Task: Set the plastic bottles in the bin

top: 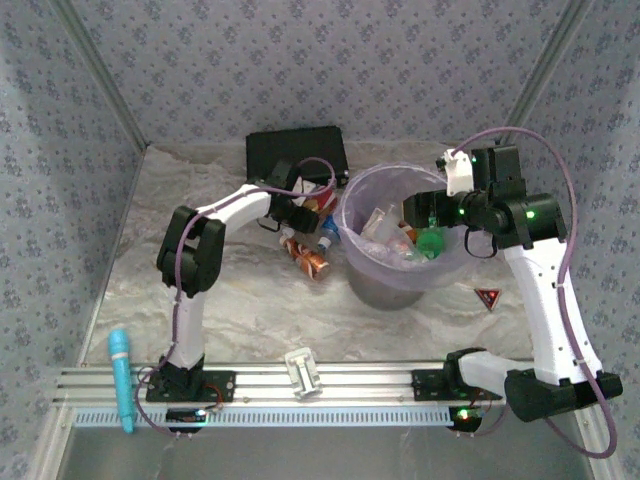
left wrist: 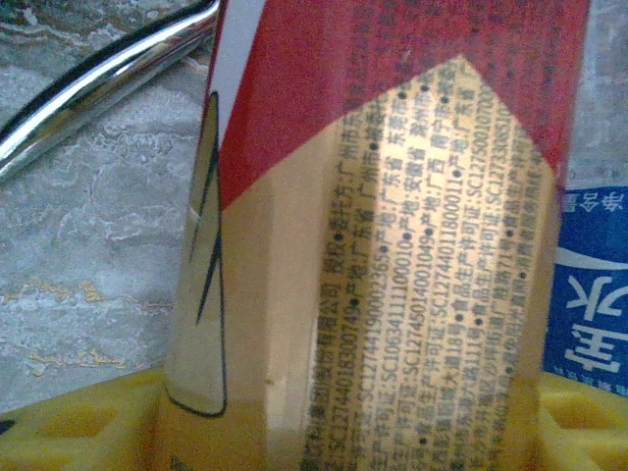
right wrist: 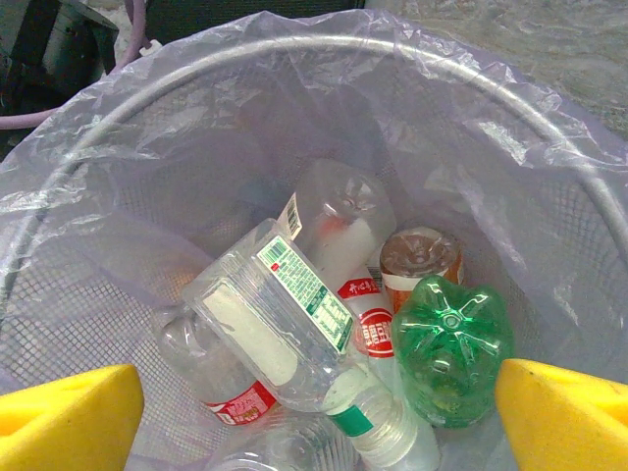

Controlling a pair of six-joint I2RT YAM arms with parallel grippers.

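Right claw spread over lavender-lined bin, green bottle inside, left claw around red-gold-labelled bottle, grip unclear

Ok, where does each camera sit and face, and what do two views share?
Top external: above, behind the bases, facing down on the table; left arm, right arm show.
Left wrist: close against a red-and-gold bottle; its yellow fingertips at the bottom.
Right wrist: down into the bin; yellow fingertips in lower corners.
Shared: top and right wrist see the green bottle.
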